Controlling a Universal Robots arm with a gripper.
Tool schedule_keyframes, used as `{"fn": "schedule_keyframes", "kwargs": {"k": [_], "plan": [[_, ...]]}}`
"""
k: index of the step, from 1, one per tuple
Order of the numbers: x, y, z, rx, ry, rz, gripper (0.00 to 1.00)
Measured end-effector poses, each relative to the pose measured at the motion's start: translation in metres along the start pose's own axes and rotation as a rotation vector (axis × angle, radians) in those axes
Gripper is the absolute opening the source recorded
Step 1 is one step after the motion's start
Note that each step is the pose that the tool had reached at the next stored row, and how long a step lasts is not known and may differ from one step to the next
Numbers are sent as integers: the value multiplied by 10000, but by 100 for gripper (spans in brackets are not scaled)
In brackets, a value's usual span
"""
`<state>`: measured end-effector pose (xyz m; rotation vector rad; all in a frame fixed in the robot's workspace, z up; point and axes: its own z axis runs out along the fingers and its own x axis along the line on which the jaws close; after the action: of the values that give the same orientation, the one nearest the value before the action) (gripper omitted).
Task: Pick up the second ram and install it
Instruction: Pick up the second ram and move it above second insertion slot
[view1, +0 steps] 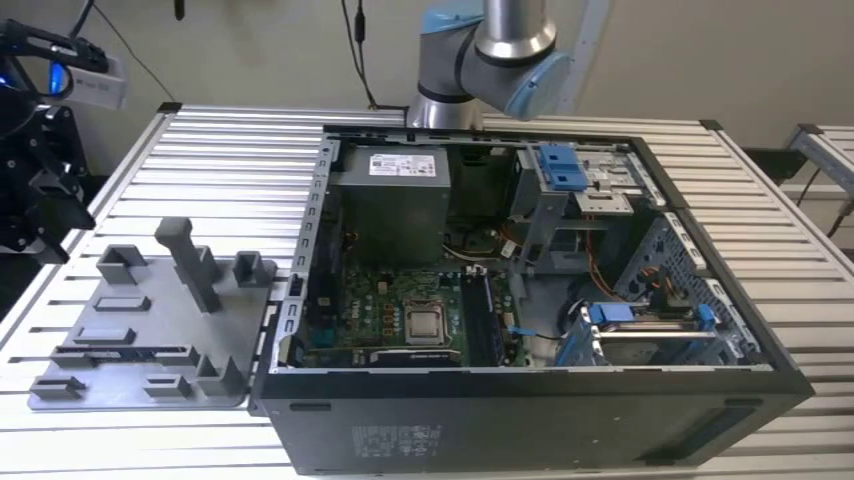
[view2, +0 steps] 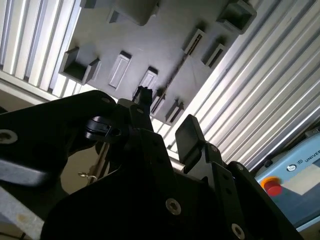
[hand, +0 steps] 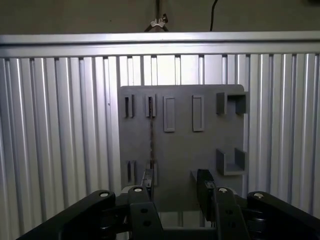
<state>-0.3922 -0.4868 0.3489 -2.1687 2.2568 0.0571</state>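
In the first wrist view the second ram (hand: 151, 135) is standing on edge in the grey plate (hand: 180, 145). The gripper (hand: 175, 184) is hanging near it, fingers (hand: 202, 182) spread, holding nothing. The pick-up is still to come; grasping calls for straddling the thin board squarely. The computer case (view1: 534, 410) is sitting open at the exterior view's right.

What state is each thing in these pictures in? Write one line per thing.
gripper: open, empty, hovering over the holder plate.
second ram: standing on edge in the holder plate's slots, not gripped.
holder plate: lying flat on the slatted table.
computer case: lying on its side, panel off, inside exposed.
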Motion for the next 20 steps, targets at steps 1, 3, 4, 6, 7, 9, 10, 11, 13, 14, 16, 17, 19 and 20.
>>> {"fn": "schedule_keyframes", "kwargs": {"k": [1, 3, 4, 6, 7, 9, 10, 11, 13, 14, 16, 17, 19, 20], "plan": [[0, 0, 11, 3, -2, 0, 48], [1, 2, 29, 3, 0, -1, 48], [1, 5, 42, 4, -1, 0, 48], [2, 15, 68, 5, -1, 1, 48], [4, 22, 83, 5, 0, -1, 48], [5, 35, 112, 4, 0, -1, 48], [6, 40, 126, 4, 0, -1, 48], [7, 46, 140, 4, 0, -1, 48], [8, 56, 168, 4, -1, -1, 48], [8, 60, 182, 4, -1, 0, 48], [10, 69, 208, 4, -1, -1, 48], [10, 73, 222, 4, 0, -1, 48], [12, 84, 256, 5, -1, 0, 48], [13, 90, 271, 4, 0, 0, 48]]}}
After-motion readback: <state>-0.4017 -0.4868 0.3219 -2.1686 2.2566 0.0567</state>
